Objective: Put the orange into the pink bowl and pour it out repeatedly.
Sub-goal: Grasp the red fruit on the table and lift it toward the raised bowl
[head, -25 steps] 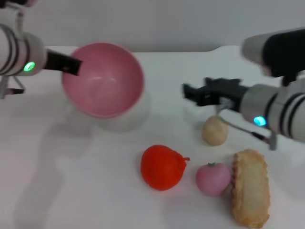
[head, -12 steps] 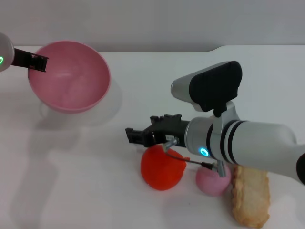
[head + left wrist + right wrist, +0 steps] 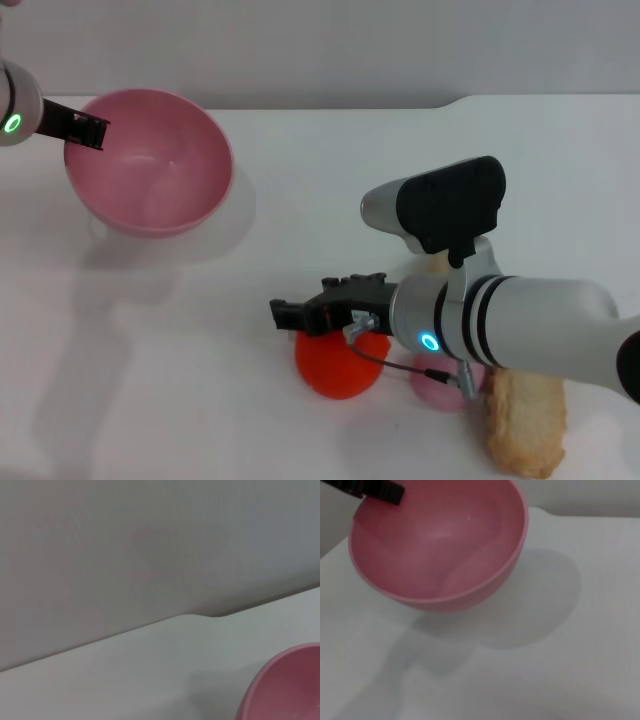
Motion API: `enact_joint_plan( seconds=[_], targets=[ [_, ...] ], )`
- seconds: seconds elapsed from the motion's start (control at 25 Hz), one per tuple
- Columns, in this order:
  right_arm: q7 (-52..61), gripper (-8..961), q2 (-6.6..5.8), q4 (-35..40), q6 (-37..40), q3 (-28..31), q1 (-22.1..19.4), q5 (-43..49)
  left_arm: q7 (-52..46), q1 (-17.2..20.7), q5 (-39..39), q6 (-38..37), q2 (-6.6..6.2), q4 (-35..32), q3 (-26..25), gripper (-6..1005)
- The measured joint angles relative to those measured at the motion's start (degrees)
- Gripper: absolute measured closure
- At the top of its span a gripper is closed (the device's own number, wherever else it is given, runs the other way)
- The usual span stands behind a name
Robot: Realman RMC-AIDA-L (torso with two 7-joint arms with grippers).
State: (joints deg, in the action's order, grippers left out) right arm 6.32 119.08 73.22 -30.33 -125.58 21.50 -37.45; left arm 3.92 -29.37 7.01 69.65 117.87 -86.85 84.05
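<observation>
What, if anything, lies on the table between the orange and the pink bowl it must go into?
Nothing visible. In the head view only bare white table separates the orange from the pink bowl, held tilted by the left gripper. The right gripper hovers just above the orange.

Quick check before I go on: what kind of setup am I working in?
Likely a lab tabletop for manipulation practice: a plain white table against a bare wall, with toy food, namely the orange, a pastry, and a pink bowl.
</observation>
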Motion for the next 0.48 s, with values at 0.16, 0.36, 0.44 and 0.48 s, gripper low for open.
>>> enact_joint_plan(
  seconds=[0.16, 0.36, 0.44, 0.48],
  targets=[
    [0.15, 210, 0.02, -0.17, -0.05, -0.79, 0.30, -1.27, 0.00, -0.22, -0.43, 0.06, 0.00, 0.01, 0.01, 958],
    [0.18, 217, 0.01, -0.78, -0.32, -1.27, 0.40, -3.39, 0.01, -0.50, -0.48, 0.08, -0.01, 0.01, 0.12, 958],
    [0.18, 219, 0.02, -1.11, -0.71, -1.52, 0.41, -4.29, 0.04, -0.57, -0.48, 0.11, -0.01, 0.01, 0.16, 958],
    [0.18, 221, 0.02, -1.25, -0.89, -1.56, 0.42, -4.61, 0.07, -0.61, -0.48, 0.14, -0.01, 0.01, 0.18, 958]
  ],
)
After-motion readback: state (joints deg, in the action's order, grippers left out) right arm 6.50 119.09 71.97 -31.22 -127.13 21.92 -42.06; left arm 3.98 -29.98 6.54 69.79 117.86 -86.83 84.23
